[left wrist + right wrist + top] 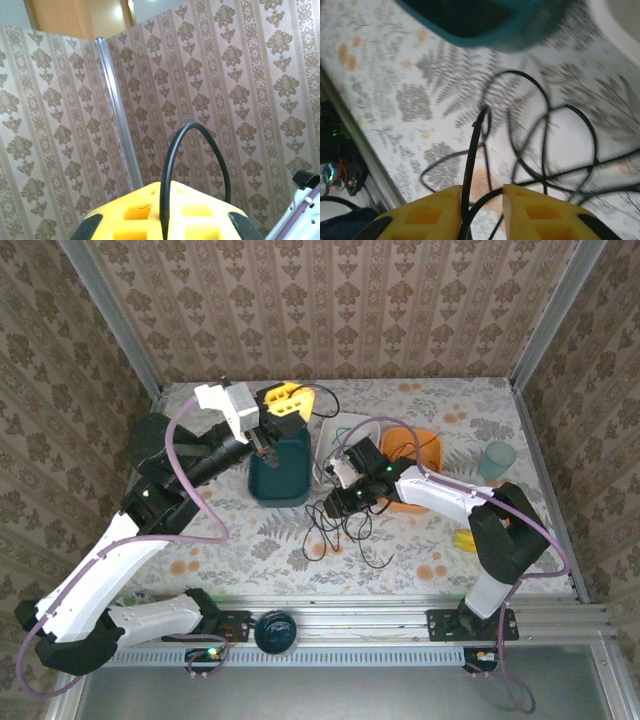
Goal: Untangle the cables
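Right jaws, narrowly apart, straddle one black strand (pixel 470 160) of the cables (pixel 340 525), tangled on the desk (pixel 420 570) just in front of the white bin (pixel 280 475); left jaws, shut, hold a black loop (pixel 192 125) aloft. Close on that single strand only, then draw your arms apart slowly, watching for snags.

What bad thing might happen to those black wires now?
The left gripper pinches one black wire high up while the right gripper straddles a strand of the tangle. Pulling apart might tighten the tangle instead of loosening it. The loops lie right beside the teal tub and orange bowl, so a tug may drag or bump them.
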Controlling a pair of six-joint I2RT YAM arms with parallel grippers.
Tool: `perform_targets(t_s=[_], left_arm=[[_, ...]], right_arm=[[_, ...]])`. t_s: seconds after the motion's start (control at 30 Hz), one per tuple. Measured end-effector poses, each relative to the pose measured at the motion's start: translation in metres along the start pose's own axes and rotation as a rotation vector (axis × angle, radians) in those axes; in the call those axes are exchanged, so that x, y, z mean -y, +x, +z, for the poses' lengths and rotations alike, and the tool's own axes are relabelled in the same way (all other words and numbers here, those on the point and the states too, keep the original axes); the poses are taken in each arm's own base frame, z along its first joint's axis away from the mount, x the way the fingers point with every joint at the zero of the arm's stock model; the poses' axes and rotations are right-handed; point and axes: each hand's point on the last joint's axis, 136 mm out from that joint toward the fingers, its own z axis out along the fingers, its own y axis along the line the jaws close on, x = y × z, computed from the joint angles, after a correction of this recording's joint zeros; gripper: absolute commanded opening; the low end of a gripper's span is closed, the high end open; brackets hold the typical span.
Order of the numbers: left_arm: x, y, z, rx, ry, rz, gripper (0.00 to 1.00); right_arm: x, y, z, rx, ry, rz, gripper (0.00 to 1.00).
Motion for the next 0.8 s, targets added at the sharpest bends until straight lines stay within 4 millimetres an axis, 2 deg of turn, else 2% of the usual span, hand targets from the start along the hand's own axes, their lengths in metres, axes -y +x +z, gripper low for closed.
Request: perform_targets(t_s=[0.1,0.2,0.3,0.4,0.53,0.8], left_arm=[[-0.004,-0.014,-0.006,0.039,-0.032,0.038,0.0],[-0.01,-0.033,-0.013,0.093,-0.076,0.085,0.0],[-0.019,-0.051,-0.021,0.148,-0.14,0.125,0.0],[-0.031,-0.06,-0.025,0.169,-0.208,0.152,0.0],[-0.048,-0.053,-0.022,0.148,-0.272,0.163,0.0],[-0.096,-0.011,-0.012,0.035,-0.389,0.192,0.0]], right_arm=[[0.02,0.012,0.002,-0.02,0.031,0.067,0.25],[0.035,0.018,0.001,-0.023,0.055,0.124,0.35],[0.046,0.019,0.0,-0.011,0.066,0.167,0.4],[0.054,0.021,0.0,0.0,0.07,0.197,0.46],[0.052,0.021,-0.008,0.024,0.065,0.203,0.48],[0.023,-0.004,-0.04,0.146,-0.003,0.127,0.48]])
